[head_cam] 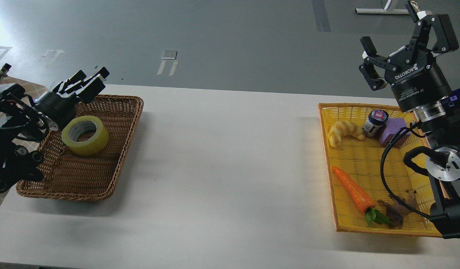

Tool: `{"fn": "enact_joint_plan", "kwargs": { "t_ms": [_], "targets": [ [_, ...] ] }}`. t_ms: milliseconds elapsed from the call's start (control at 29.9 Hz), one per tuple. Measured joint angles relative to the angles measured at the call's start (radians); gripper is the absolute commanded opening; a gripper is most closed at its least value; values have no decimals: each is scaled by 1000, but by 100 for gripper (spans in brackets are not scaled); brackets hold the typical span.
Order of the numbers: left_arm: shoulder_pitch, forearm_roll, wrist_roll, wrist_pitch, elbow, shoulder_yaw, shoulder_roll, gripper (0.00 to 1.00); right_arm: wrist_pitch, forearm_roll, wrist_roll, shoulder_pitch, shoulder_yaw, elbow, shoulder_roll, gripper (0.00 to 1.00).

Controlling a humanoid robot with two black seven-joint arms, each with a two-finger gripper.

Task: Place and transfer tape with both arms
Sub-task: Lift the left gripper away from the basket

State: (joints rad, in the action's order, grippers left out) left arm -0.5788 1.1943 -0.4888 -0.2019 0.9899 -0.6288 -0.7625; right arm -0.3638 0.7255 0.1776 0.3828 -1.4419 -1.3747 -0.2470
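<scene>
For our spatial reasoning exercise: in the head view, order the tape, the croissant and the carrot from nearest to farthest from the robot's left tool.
1. Tape, in the brown basket just below the left tool.
2. Croissant, far right, at the yellow tray's back.
3. Carrot, far right, nearer the tray's front.

Single head view, looking forward and down over a pale surface (pixel 222 157).

The camera sits high at the near side of the surface, tilted toward the grey floor at the far side. It takes in the whole width at middling range: a brown wicker basket (pixel 114 168) at left, a yellow tray (pixel 329 164) at right. Both arms enter from the side edges. No second view shares the scene.
</scene>
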Motion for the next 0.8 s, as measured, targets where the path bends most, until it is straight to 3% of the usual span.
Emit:
{"fn": "enact_joint_plan", "kwargs": {
  "t_ms": [67, 201, 267, 602, 802],
  "targets": [
    [-30, -111, 0, 66, 3, -1, 16, 97, 0, 0, 0, 3, 0, 0, -2, 100],
    [-116, -427, 0, 287, 4, -6, 73, 98, 0, 0, 0, 9, 3, -2, -2, 100],
    [-145, -531, 0, 346, 4, -7, 97, 98, 0, 0, 0, 17, 5, -1, -2, 100],
    [-251, -698, 0, 418, 4, -61, 315, 98, 0, 10, -3, 82, 16, 6, 5, 100],
    [-232, -729, 18, 589, -5, -172, 401, 98, 2, 14, -17, 106, 21, 15, 27, 100]
  ]
}}
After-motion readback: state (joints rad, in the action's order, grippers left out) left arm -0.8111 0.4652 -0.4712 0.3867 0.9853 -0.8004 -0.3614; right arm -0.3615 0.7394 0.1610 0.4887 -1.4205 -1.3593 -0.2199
